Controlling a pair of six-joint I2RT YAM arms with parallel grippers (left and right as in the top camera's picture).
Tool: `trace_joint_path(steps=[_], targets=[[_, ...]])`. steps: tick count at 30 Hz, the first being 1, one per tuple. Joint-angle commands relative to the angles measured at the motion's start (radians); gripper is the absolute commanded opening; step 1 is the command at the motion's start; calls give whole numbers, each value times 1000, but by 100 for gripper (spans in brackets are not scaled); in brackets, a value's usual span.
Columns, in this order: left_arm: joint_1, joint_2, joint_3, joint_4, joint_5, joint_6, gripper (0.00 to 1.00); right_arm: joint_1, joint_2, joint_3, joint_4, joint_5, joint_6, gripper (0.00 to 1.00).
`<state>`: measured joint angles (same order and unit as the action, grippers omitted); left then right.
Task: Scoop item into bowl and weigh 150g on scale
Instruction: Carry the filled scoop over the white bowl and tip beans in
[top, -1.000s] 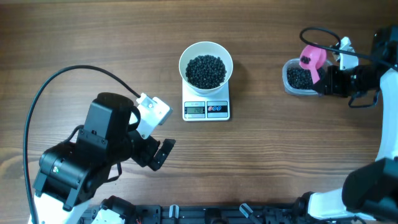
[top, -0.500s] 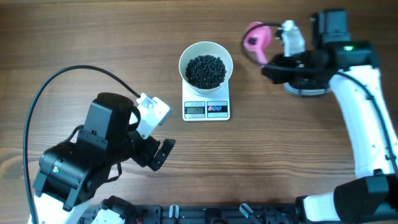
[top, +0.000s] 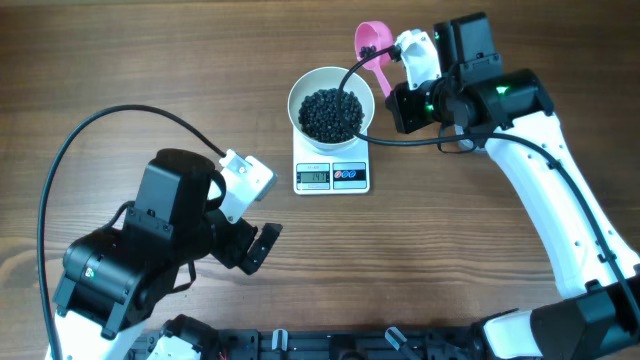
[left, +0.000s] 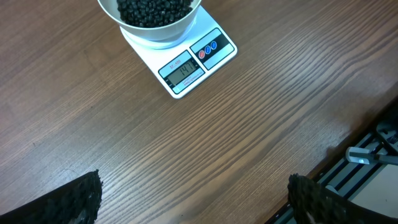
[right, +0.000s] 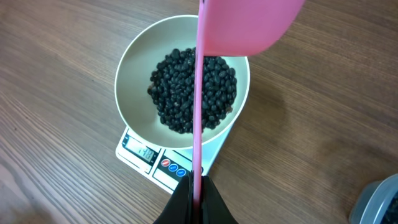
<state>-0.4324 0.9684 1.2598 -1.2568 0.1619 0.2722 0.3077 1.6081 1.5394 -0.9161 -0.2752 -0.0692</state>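
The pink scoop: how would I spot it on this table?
Start at the white bowl of black beans on the scale. Close beside its rim hangs the scoop, its thin handle pinched in the right gripper; nothing else is pink.

Robotics lab: left arm (top: 140, 250) and right arm (top: 545, 195) flank a wooden table (top: 450, 260).

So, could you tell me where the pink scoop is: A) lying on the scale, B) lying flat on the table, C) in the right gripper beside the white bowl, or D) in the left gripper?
C: the right gripper is shut on the pink scoop, held just beside the white bowl.
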Motion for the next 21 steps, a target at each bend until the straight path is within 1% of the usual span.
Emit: trace_joint_path(steps=[1,9,17,20,21], targets=[[5,-5,10,3,-2,12,100,23,10,-1,-18,29,-45,5],[5,-5,10,3,-2,12,100,66,26,-19,-30,143,-126,5],[5,-5,10,3,-2,12,100,92,19,-17,-31,148,-143,4],[5,-5,10,3,-2,12,100,93,33,-32,-34,148,-192,5],[5,-5,10,3,-2,12,100,95,30,-23,-34,147,-188,5]])
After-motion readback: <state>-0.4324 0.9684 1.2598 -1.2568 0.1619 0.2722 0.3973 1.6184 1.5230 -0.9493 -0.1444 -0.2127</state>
